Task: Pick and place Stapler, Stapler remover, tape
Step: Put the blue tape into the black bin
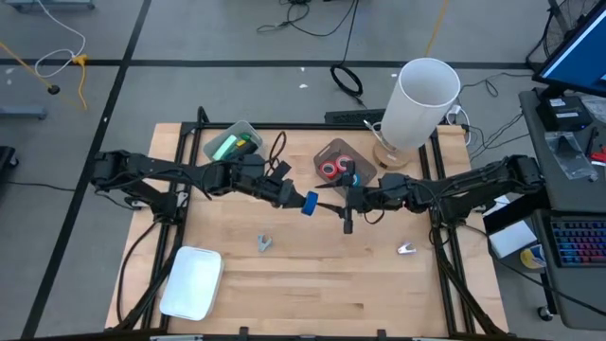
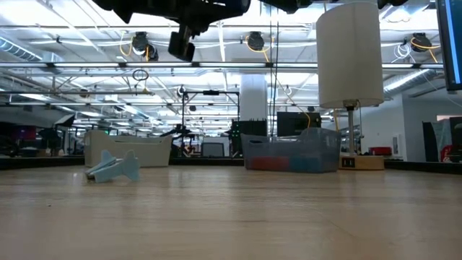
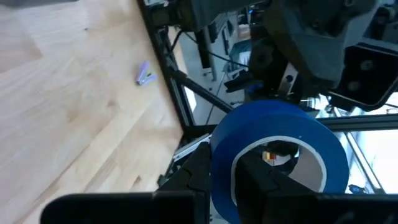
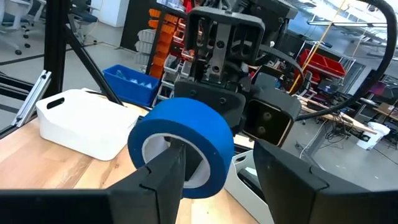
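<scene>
A blue tape roll hangs in mid-air over the middle of the table, between my two grippers. My left gripper reaches in from the table's left and is shut on the roll. My right gripper faces it from the right and stands open. In the right wrist view one finger is in front of the roll's hole and the other is outside its wall. A grey-blue stapler remover lies on the table below. A small pale one lies nearer the right. My left gripper pinches the roll's wall, one finger inside the hole and one outside. The fingers come nearly level from the table's left. The roll stands on edge, lifted clear of the table. My right gripper: I cannot tell whether its fingers touch the roll.
A clear bin with a green thing stands at the back left. Another bin with red tape rolls stands at the back centre. A tall white cylinder rises at the back right. A white tray lies at the front left.
</scene>
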Controlling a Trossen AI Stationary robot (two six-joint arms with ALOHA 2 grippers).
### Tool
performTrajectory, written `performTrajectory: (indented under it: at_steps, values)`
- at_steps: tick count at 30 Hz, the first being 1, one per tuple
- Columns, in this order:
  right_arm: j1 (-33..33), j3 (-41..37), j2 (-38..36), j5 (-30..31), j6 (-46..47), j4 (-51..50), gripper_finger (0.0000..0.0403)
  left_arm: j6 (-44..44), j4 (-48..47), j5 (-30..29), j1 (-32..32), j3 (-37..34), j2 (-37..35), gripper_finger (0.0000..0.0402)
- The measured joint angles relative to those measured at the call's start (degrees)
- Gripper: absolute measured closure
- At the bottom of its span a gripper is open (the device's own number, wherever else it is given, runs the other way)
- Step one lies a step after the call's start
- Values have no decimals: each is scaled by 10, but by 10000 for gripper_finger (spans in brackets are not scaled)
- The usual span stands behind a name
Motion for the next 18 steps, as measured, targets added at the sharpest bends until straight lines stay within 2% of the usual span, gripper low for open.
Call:
performTrajectory:
  at_steps: [13,18]
  values:
    - [-1,-1,0,18,2,3,236,-1,40,13,-4,24,36,364]
    - [-1,0,0,15,2,6,275,5,40,24,-2,29,43,364]
